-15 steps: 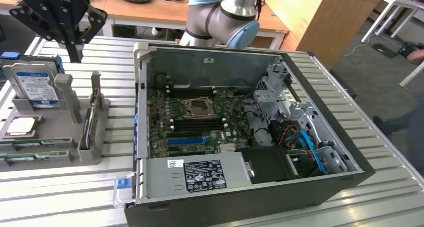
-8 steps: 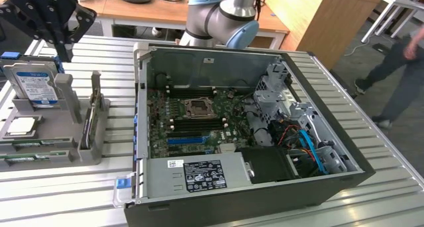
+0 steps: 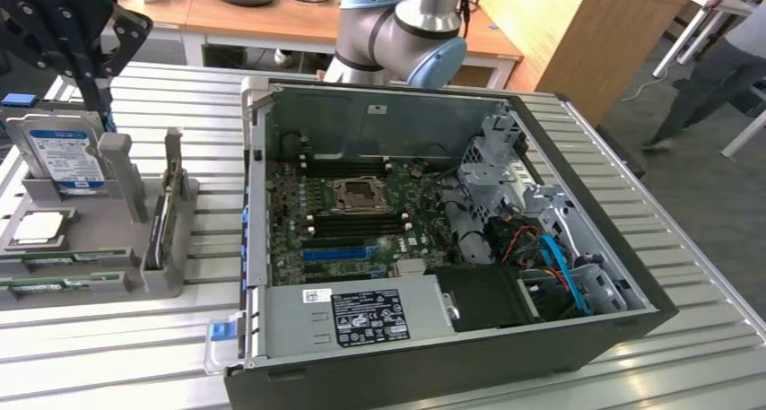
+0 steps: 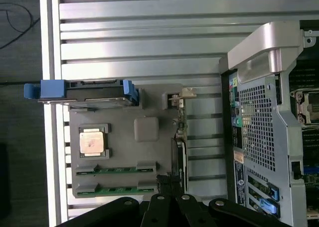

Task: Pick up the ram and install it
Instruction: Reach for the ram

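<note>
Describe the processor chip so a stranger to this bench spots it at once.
Start at the open computer case; at the exterior view's left of it stands a grey holder. The processor chip lies flat in it, between the upright hard drive and two green ram sticks. It alone is square and silver.

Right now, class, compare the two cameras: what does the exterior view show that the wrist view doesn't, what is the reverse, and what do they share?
Exterior view: the power supply with its label, the arm's blue-capped joint, a person's legs. Wrist view: the case's silver handle and vented rear panel. Both: the grey holder carrying the hard drive, processor and two ram sticks, with the shut pincer over it.
</note>
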`<action>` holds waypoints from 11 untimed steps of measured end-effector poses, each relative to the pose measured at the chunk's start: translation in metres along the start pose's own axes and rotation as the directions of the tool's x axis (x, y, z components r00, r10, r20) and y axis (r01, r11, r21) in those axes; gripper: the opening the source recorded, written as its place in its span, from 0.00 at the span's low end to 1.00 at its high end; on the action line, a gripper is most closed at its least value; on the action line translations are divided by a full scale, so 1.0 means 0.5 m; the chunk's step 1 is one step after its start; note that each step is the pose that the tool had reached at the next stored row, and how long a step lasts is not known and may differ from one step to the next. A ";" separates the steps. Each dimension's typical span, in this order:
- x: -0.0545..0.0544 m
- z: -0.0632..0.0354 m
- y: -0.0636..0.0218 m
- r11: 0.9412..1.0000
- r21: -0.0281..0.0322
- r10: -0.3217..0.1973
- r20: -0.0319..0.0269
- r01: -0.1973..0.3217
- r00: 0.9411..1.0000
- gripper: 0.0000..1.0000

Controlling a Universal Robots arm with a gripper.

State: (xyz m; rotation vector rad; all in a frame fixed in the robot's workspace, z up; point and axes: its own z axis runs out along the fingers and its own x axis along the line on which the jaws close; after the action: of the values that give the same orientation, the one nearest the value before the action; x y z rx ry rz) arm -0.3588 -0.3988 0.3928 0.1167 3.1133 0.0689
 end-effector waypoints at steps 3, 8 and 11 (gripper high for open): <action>0.012 0.000 -0.001 1.000 0.000 0.000 0.000 0.000 1.000 0.11; 0.031 -0.001 -0.002 1.000 0.000 0.000 0.000 0.000 1.000 0.11; 0.042 -0.001 -0.003 1.000 0.000 0.000 0.000 0.000 1.000 0.11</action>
State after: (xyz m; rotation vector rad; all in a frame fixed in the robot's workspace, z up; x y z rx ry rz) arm -0.3797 -0.3989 0.3926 0.1165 3.1134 0.0688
